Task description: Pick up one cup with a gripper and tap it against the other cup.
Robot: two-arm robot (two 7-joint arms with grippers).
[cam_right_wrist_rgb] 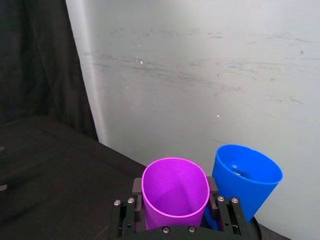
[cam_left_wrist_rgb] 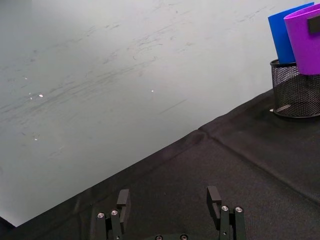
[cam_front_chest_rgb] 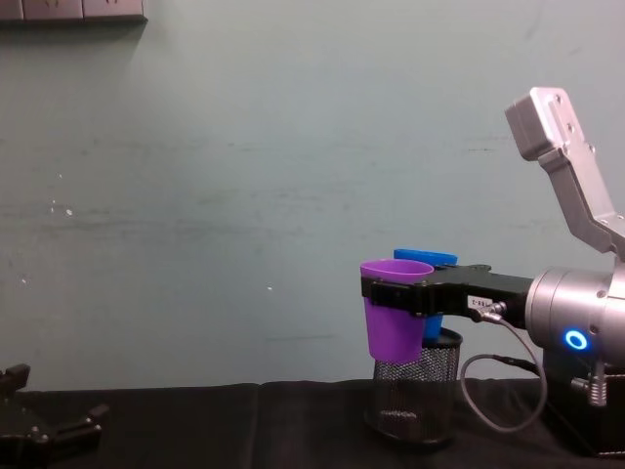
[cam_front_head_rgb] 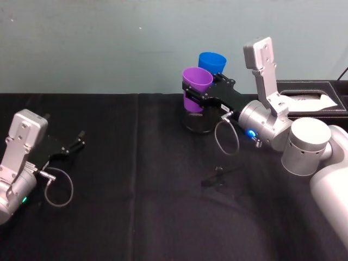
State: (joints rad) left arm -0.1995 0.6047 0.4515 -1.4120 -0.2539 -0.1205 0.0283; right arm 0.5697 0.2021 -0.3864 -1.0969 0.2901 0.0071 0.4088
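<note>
R gripper (cam_front_head_rgb: 197, 97) is clamped on the purple cup (cam_front_head_rgb: 197, 79), one finger each side of the wall just below the rim, cup upright and off the table (cam_front_head_rgb: 136, 190), hanging over the near edge of the black mesh holder (cam_front_head_rgb: 198, 122). The blue cup (cam_front_head_rgb: 212, 60) stands in that holder right behind and slightly to the R of the purple one. They're v. close, but I can't tell if the walls touch yet; in the R wrist view one finger sits btwn the two cups. L gripper (cam_front_head_rgb: 73, 144) lies idle on the cloth far L, fingers spread, nothing in them. Handling, as a guess: thin plastic tumbler, v. light, smooth and prob. slippery, with walls that give under squeeze. The rim looks a bit oval from the wrist cam, maybe flex, not sure. The hold spot is good: the taper widens upward, so the cup can't drop thru the jaws, and the high grip leaves the lower body free as the tapping face. Keep the clamp moderate, since more force just dents it. The blue cup is equally light and loose in the holder, so a gentle sideways nudge is enough; a hard knock prob. tips or spins it.
</note>
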